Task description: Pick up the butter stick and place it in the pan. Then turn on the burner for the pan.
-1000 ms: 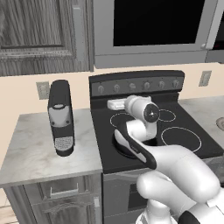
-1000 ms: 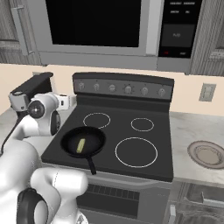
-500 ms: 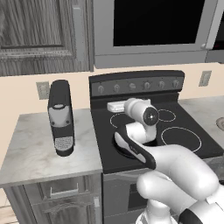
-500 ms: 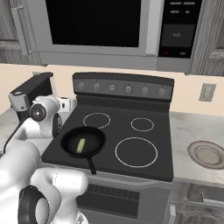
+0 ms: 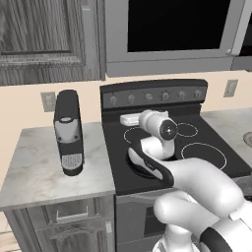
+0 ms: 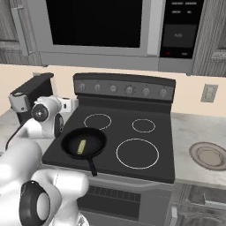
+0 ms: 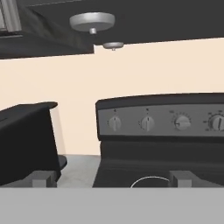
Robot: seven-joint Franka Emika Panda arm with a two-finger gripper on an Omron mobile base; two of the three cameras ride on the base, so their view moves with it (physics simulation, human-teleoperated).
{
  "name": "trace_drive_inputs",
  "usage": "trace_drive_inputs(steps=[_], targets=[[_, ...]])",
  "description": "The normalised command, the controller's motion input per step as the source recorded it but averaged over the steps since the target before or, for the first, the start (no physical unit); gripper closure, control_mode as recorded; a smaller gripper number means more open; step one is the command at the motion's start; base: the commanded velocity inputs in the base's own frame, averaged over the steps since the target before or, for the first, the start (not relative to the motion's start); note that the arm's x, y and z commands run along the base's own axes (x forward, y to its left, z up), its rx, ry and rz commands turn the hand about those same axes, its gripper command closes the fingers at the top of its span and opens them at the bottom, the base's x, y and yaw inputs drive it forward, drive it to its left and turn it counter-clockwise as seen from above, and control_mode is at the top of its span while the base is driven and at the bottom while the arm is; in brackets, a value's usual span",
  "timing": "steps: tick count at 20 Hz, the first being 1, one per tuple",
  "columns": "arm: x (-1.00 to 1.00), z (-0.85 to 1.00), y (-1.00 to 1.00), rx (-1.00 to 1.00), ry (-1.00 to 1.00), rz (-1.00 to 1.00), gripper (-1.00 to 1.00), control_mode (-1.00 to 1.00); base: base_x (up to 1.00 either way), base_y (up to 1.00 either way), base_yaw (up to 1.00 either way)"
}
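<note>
So, going left to right: there's a dark coffee machine (image 5: 68,132) sitting on the bench (image 5: 34,167) near the stove's left edge, and the gripper (image 6: 69,105) has crept a bit further toward the back-left corner of the stove (image 6: 145,167) over the last second, hand now level and pointed at the control panel. The jaws are spread as wide as they go and have nothing in them. That fits, because the butter stick (image 6: 81,146) is already lying in the pan (image 6: 84,142), which sits on the front-left burner with its handle sticking out toward the stove's front edge. So I'd say the first half of the job is done and the arm is lining up on the knobs (image 7: 147,123) for the burner part. In the hand view the two leftmost knobs are nearly dead ahead, but I honestly can't tell which one runs the pan's burner, the markings are too small to read. Also in the left base view the arm's own elbow covers most of the pan, so the butter is hidden there. Further right there's a big front-right burner ring (image 6: 137,153) and a round plate (image 6: 211,155) on the bench at the right side, partly cut off by the frame edge.
</note>
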Motion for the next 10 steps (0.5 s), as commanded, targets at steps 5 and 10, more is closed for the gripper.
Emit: trace_drive_inputs(steps=[5,10], targets=[[0.24,0.00,-0.02,0.00,0.00,0.00,-1.00,-1.00,0.00,0.00,0.00],[0.23,-0.01,-0.02,0.00,0.00,0.00,-1.00,-1.00,0.00,0.00,0.00]])
